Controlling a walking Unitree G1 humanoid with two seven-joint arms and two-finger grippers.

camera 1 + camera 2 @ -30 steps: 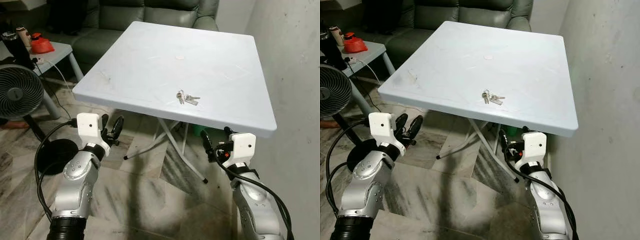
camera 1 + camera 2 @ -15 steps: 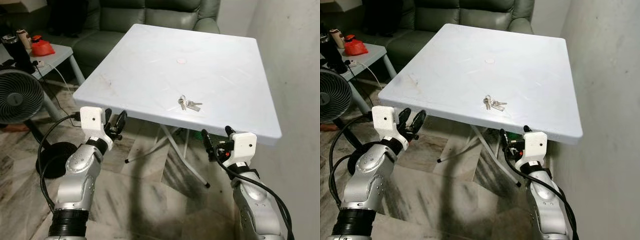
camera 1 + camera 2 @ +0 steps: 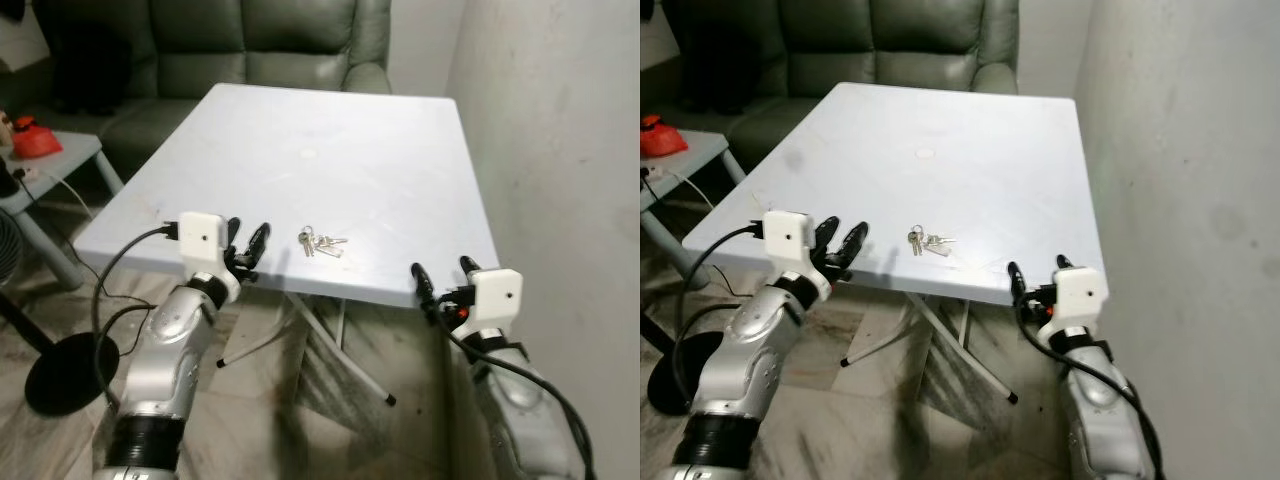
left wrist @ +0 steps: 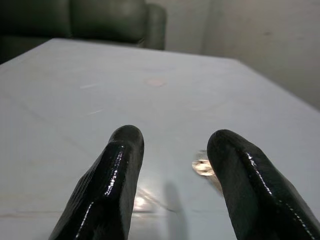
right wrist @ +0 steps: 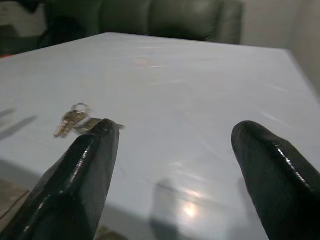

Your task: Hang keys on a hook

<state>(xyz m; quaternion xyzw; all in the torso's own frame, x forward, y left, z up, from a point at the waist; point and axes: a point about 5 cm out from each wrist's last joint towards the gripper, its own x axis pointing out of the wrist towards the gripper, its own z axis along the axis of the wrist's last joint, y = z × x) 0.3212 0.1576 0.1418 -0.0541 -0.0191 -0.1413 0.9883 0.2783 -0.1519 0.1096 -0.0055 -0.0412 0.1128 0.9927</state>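
Both grippers raised since prev frame: L gripper point(image 3: 247, 243) over table point(image 3: 400, 190) front edge, R gripper point(image 3: 440, 281) at edge; my read: fingers apart, keys point(image 3: 319, 241) between, clear tabletop around.

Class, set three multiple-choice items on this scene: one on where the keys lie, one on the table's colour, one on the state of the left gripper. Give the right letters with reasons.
1. Where do the keys lie?
A. On the floor under the table
B. On the table top, near its front edge
C. On the sofa seat

2. What colour is the table?
A. Pale blue-white
B. Dark brown
C. Bright red

3. What is the state of the left gripper?
A. Shut on the keys
B. Shut and empty
C. Open and empty

Answers:
1 B: the keys rest on the top, near the edge closest to the robot, between the left gripper and the right gripper.
2 A: the whole top is a pale blue-white.
3 C: in the left wrist view its fingers stand apart with nothing between them, short of the keys.
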